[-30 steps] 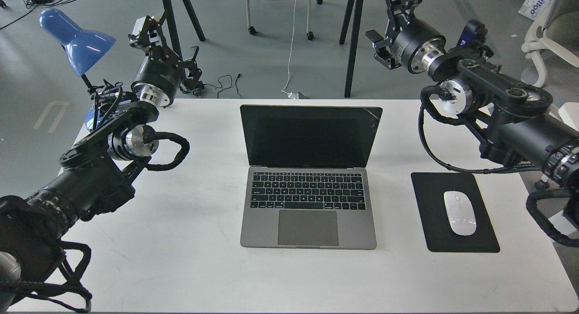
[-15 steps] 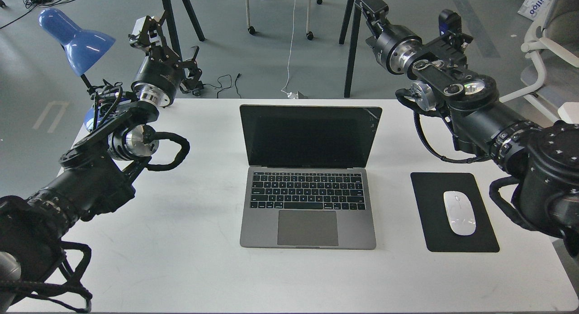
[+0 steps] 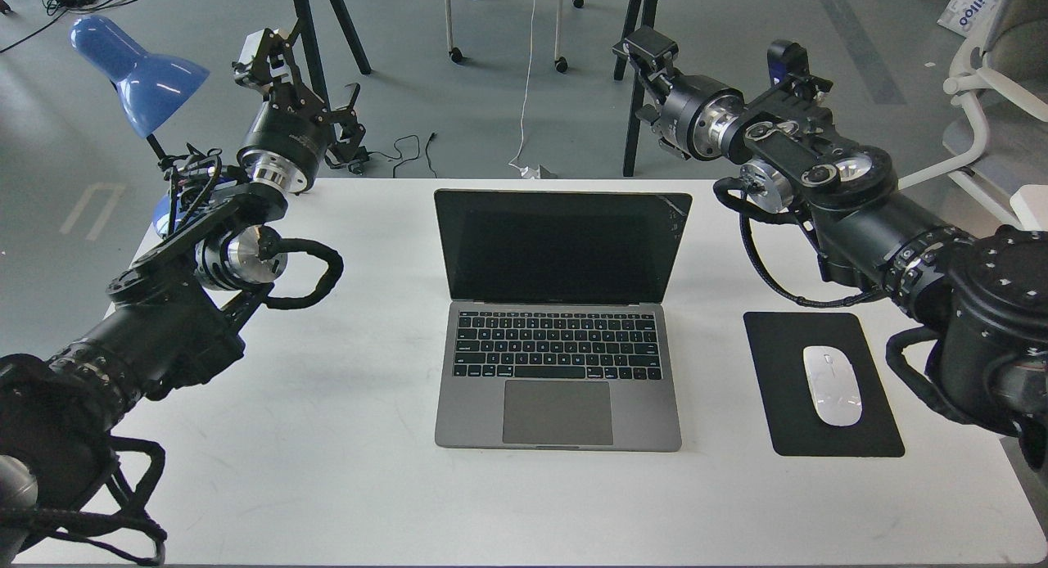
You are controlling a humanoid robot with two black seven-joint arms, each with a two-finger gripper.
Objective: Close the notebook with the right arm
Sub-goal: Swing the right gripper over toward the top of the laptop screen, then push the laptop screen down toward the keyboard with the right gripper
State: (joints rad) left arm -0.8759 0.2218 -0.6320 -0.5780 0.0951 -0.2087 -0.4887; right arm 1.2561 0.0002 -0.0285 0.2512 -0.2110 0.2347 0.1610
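Note:
The notebook (image 3: 559,322) lies open in the middle of the white table (image 3: 327,470), with its black screen upright and facing me and the keyboard and trackpad showing. My right arm (image 3: 827,191) reaches in from the right. Its gripper (image 3: 644,54) is held in the air beyond the table's far edge, above and behind the screen's top right corner, not touching the lid. Its fingers are spread wide open. My left gripper (image 3: 274,65) is held up at the far left, near the blue lamp, and its fingers are spread wide open too.
A black mouse pad (image 3: 819,384) with a white mouse (image 3: 832,385) lies right of the notebook, under my right arm. A blue desk lamp (image 3: 135,73) stands at the table's far left corner. Table legs (image 3: 639,101) and cables stand on the floor behind.
My right arm has swung left and lower, carrying its gripper toward the screen's top right corner. The notebook, the mouse and the left arm have not moved.

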